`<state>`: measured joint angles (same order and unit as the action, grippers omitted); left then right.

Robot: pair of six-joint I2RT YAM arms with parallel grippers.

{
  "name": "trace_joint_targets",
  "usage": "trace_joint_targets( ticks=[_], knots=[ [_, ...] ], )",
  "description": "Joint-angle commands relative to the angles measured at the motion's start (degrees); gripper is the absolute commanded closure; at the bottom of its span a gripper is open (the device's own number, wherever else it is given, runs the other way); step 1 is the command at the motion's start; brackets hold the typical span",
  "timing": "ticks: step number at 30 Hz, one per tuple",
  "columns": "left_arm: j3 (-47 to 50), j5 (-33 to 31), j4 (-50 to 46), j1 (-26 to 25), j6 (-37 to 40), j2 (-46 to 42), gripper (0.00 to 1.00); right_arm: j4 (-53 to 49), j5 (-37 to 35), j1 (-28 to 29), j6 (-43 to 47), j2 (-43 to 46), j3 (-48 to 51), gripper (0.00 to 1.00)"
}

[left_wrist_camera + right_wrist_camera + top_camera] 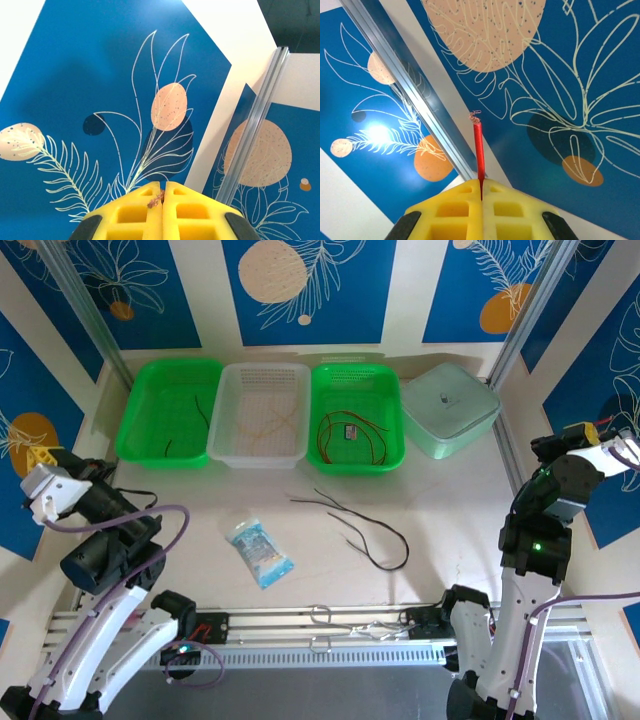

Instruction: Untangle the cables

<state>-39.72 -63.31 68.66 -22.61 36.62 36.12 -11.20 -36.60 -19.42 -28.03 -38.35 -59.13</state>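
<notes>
Found red cable (479,150) pinched in right gripper (481,184), jaws closed on it, frayed bare end sticking out past fingertips. Noted left gripper (162,186) closed tight, coppery fleck at seam. Saw dark cables (372,535) loose on table (470,520), between both claws and well apart from each, open room all round; packet (260,553) near, toward left claw. Farther out: green tray (150,390) with dark strand (203,412), white tray (258,458) with pale strands (275,422), second green tray (355,466) with red loops (323,435), lidded box (450,410).

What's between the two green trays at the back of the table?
A clear perforated tray sits between the left green tray and the right green tray, with thin pale cables lying in it, per the top view.
</notes>
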Motion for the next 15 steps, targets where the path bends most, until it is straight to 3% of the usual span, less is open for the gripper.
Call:
trace_joint_targets(
  ticks=[1, 4, 6, 11, 15],
  knots=[
    [-0.9, 1.7, -8.3, 0.6, -7.0, -0.8, 1.00, 1.4, 2.5, 0.0, -0.6, 0.8, -1.0, 1.00],
    [-6.1, 9.9, -32.9, 0.6, -18.1, -0.3, 1.00, 1.8, 4.9, 0.5, -0.5, 0.2, -2.6, 1.00],
    [-8.9, 14.7, -41.8, 0.6, -23.0, 1.9, 1.00, 1.7, 6.4, 1.0, -0.8, -0.5, -3.9, 1.00],
    [-12.5, 22.5, -51.3, 0.6, -28.9, 7.2, 1.00, 2.4, 13.7, 2.7, -1.5, -3.5, -7.9, 1.00],
    [-14.3, 25.3, -55.4, 0.6, -31.4, 10.0, 1.00, 6.5, 30.4, 4.7, -3.0, -8.7, -12.5, 1.00]
  ],
)
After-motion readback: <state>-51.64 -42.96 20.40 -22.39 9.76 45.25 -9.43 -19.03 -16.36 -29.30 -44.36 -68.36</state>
